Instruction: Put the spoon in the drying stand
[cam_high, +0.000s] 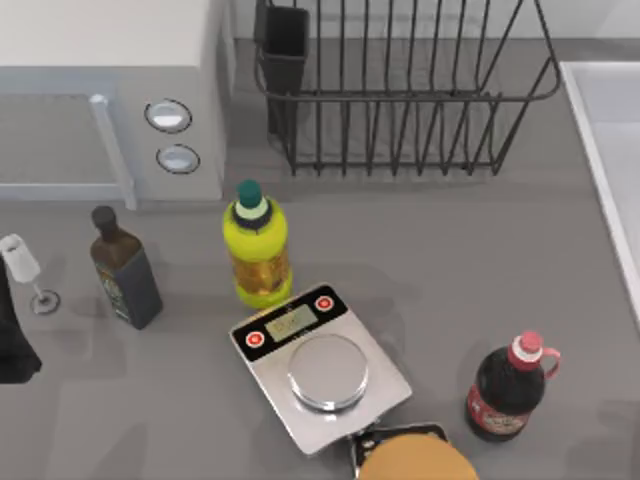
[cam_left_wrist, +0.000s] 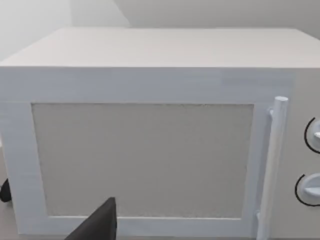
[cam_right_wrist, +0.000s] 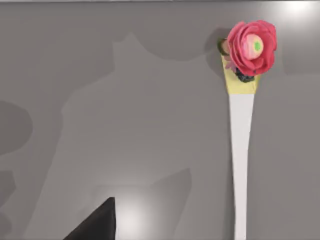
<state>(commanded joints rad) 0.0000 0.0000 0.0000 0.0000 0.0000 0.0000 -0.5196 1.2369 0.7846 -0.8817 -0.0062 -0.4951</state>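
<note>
From above, the drying stand (cam_high: 400, 95) is sitting at the back of the table (cam_high: 480, 250), its black utensil cup (cam_high: 283, 50) at its left corner, next to a white microwave (cam_high: 110, 90) filling the back left. In front of the microwave a dark bottle (cam_high: 125, 268) and a wine glass (cam_high: 25, 270) are standing near the left edge, and a yellow bottle (cam_high: 257, 245) is rising just behind a kitchen scale (cam_high: 318, 362). A dark red bottle with a pink cap (cam_high: 510, 385) is standing to the right of the scale. A dark part of the left arm (cam_high: 12, 345) is showing at the left edge.

The left wrist camera is facing the microwave door (cam_left_wrist: 142, 160) and its handle (cam_left_wrist: 272, 165), with a dark fingertip (cam_left_wrist: 100, 225) poking into the picture. Whether those jaws are open or closed cannot be told.

The right wrist camera is looking down on the spoon (cam_right_wrist: 241, 150), which is lying flat on the grey table (cam_right_wrist: 125, 100), its white handle running to a yellow end topped by a pink rose (cam_right_wrist: 251, 47). A dark fingertip (cam_right_wrist: 100, 225) is showing well to the side of the handle, not touching it; the jaws' state cannot be told here either.
</note>
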